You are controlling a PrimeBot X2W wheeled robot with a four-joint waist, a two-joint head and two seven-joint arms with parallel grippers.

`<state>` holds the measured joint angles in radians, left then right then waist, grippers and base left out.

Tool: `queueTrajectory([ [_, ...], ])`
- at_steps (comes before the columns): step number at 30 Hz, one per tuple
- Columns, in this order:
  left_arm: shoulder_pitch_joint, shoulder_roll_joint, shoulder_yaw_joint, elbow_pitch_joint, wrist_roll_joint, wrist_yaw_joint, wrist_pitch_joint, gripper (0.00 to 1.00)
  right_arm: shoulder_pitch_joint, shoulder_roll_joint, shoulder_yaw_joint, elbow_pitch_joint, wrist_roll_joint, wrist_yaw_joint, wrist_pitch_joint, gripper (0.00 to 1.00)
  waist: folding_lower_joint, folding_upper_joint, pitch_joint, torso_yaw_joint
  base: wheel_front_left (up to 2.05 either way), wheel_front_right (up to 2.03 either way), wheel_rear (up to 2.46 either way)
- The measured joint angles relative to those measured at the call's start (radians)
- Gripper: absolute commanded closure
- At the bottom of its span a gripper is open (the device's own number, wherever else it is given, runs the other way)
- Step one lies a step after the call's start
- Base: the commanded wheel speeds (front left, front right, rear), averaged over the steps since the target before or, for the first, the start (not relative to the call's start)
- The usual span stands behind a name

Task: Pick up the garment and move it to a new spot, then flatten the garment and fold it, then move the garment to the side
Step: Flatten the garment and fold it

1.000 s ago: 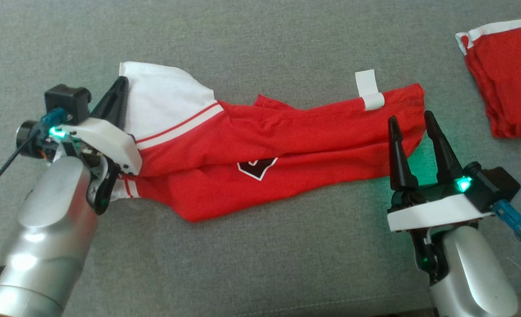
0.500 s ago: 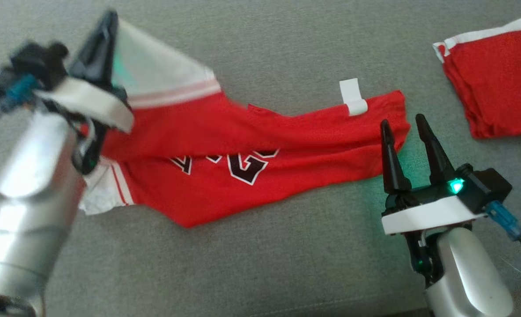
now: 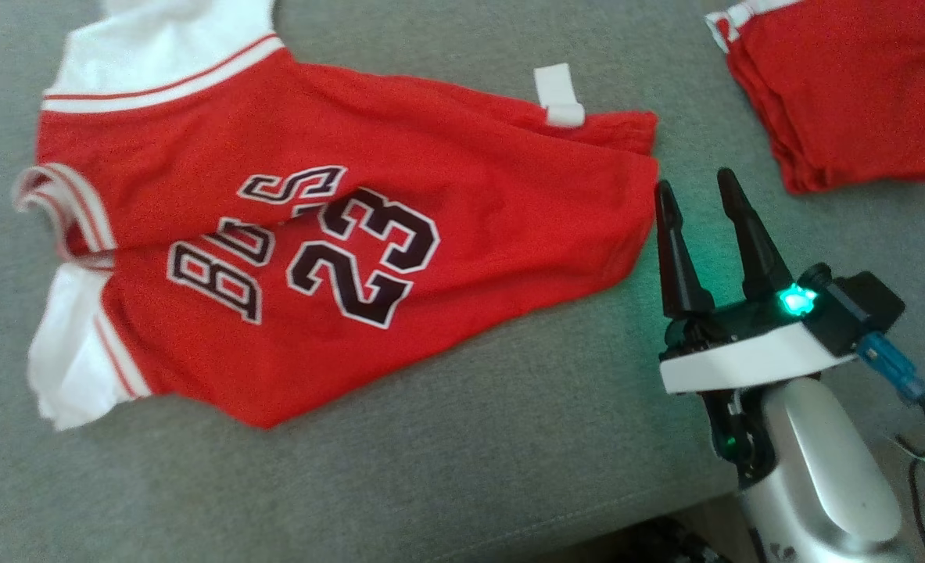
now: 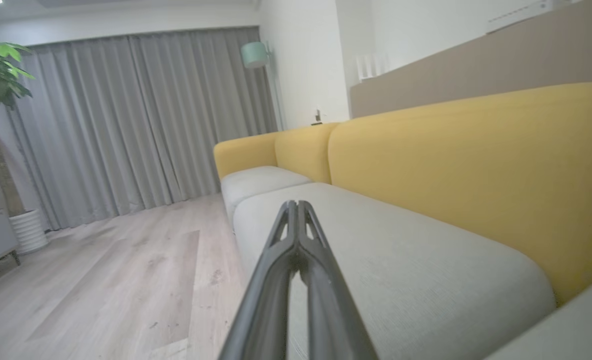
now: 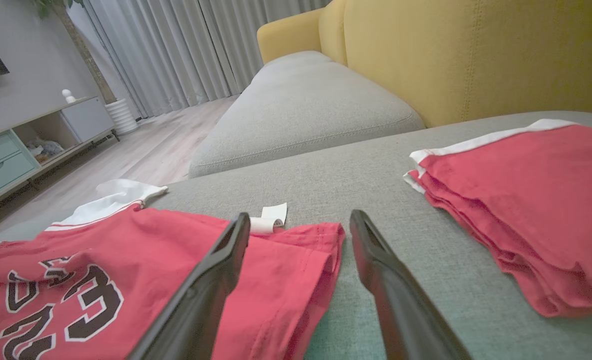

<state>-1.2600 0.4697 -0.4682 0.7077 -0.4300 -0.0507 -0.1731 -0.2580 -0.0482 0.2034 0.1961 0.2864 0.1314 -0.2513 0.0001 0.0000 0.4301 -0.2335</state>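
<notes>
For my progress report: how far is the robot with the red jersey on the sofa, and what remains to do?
Done: the jersey lies opened out on the grey cushion, number up, in no grip. In hand: flattening; creases run near its hem, beside which the open right gripper stands; the left gripper is shut, empty, pointing away. Left: fold it and move it aside, perhaps by the folded red pile.

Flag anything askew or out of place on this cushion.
The red jersey lies crooked and only half flattened: a fold hides part of its lettering, and the striped neckline is bunched. A white tag sticks out past its side edge. The folded red garment looks tidy.
</notes>
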Motion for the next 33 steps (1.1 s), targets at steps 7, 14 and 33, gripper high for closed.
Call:
queueTrajectory([
  [7, -0.103, 0.009, -0.003, 0.167, 0.026, -0.008, -0.004, 0.09, -0.019, 0.000, 0.008, -0.013, 0.013, 0.000, 0.000, 0.00, 0.0001, 0.0000, 0.046, -0.051, 0.00, 0.00, 0.00],
  [14, 0.031, -0.072, -0.052, 0.222, 0.015, -0.044, -0.058, 0.00, -0.019, 0.000, -0.030, -0.009, -0.020, 0.000, 0.000, 0.00, 0.0000, 0.0000, 0.009, 0.006, 0.00, 0.00, 0.00],
  [33, 0.745, -0.123, -0.094, -0.213, -0.095, 0.057, -0.079, 0.00, 0.089, 0.000, -0.114, 0.058, -0.103, 0.000, -0.001, 0.00, -0.0004, 0.0001, -0.246, 0.193, 0.00, 0.00, 0.00],
])
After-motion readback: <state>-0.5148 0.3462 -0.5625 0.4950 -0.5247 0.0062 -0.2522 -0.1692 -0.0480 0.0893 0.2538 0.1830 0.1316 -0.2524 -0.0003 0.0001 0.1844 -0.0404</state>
